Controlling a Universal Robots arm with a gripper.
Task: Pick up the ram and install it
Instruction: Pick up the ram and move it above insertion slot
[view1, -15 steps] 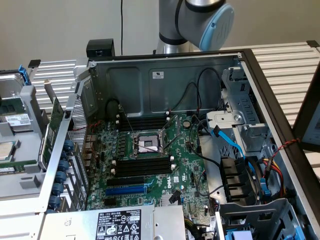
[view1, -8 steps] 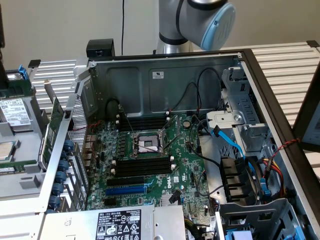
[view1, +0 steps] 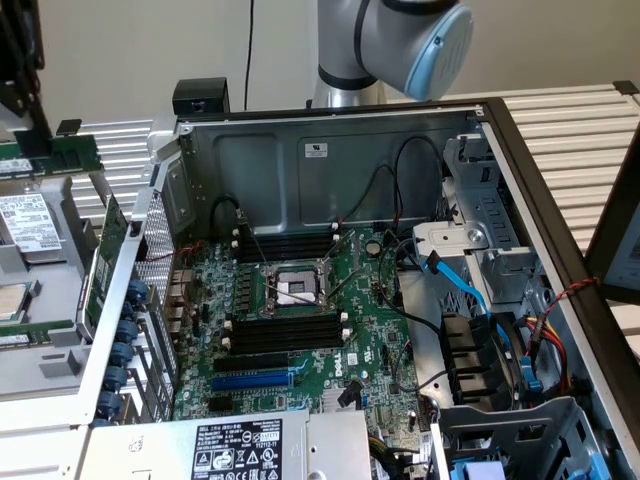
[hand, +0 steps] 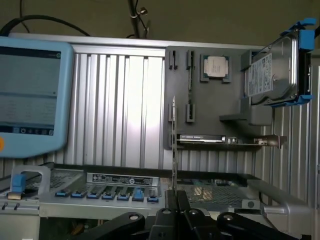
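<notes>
In the wrist view my gripper (hand: 173, 202) is shut on the ram (hand: 173, 145), a thin stick seen edge-on that stands out from between the fingertips (hand: 181, 200). Behind it is a grey parts holder (hand: 210, 100) with empty ram clips (hand: 190, 112). In the exterior view the black gripper (view1: 25, 90) hangs at the far left edge over that holder, with a green board strip (view1: 60, 155) just below it. The open computer case shows the motherboard with black memory slots (view1: 285, 245) and a second bank (view1: 285, 330) either side of the processor socket (view1: 292, 287).
The holder also carries a processor chip (hand: 216, 66), a hard drive in a blue frame (hand: 275, 70) and a card with a metal bracket (hand: 225, 140). A blue-framed screen (hand: 30, 95) stands beside it. Cables (view1: 460, 290) and drive bays fill the case on the exterior view's right.
</notes>
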